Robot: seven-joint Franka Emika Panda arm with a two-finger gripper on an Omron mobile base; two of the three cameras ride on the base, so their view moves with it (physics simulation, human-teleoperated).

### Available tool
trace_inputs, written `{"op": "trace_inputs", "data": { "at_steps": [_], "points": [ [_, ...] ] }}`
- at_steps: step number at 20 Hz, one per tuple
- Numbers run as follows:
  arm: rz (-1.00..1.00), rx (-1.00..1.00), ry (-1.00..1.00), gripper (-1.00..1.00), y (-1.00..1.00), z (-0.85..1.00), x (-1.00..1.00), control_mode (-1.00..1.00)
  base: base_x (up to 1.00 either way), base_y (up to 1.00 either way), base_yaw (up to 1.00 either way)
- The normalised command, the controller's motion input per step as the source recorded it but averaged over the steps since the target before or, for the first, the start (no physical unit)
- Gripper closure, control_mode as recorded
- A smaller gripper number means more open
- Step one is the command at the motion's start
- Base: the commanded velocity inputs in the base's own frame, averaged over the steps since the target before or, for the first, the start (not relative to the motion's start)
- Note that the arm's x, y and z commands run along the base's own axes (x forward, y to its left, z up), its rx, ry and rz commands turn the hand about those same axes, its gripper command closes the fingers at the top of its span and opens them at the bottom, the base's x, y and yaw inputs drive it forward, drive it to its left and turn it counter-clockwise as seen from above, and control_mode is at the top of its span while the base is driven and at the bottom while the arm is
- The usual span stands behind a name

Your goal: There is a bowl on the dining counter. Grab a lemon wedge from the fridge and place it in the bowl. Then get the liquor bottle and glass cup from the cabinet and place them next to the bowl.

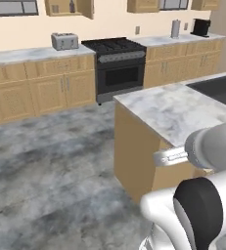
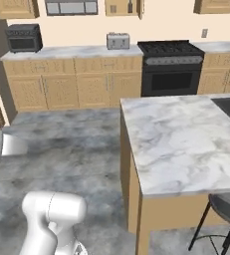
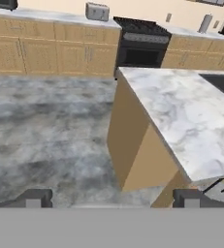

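The dining counter (image 1: 173, 110) is a white-and-grey marbled island with tan sides; it also appears in the right base view (image 2: 181, 139) and the hand view (image 3: 181, 106). My gripper (image 3: 112, 201) is open with nothing between its fingertips (image 3: 33, 198), and it hangs over the grey floor just left of the counter's near corner. On the far wall an open tan cabinet (image 1: 68, 7) holds a small dark shape, too small to identify. The bowl, lemon wedge and fridge are out of view.
A black sink (image 1: 217, 88) is set into the counter's far right part. A black stove (image 1: 117, 63) and a toaster (image 1: 64, 41) stand along the back wall with tan base cabinets. A grey stool (image 2: 226, 204) stands at the counter's near right side. Open floor lies to the left.
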Motion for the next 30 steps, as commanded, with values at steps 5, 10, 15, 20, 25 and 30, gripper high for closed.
{"op": "trace_inputs", "data": {
  "at_steps": [5, 10, 15, 20, 25, 30],
  "points": [
    [0.0, 0.0, 0.0, -1.0, 0.0, 0.0, 0.0, 1.0, 0.61, 1.0, -0.17],
    [0.0, 0.0, 0.0, -1.0, 0.0, 0.0, 0.0, 1.0, 0.96, 0.93, -0.23],
    [0.0, 0.0, 0.0, -1.0, 0.0, 0.0, 0.0, 1.0, 1.0, 0.83, -0.24],
    [0.0, 0.0, 0.0, -1.0, 0.0, 0.0, 0.0, 1.0, 1.0, 0.68, -0.23],
    [0.0, 0.0, 0.0, -1.0, 0.0, 0.0, 0.0, 1.0, 1.0, 0.47, -0.13],
    [0.0, 0.0, 0.0, -1.0, 0.0, 0.0, 0.0, 1.0, 1.0, 0.24, -0.01]
  ]
}}
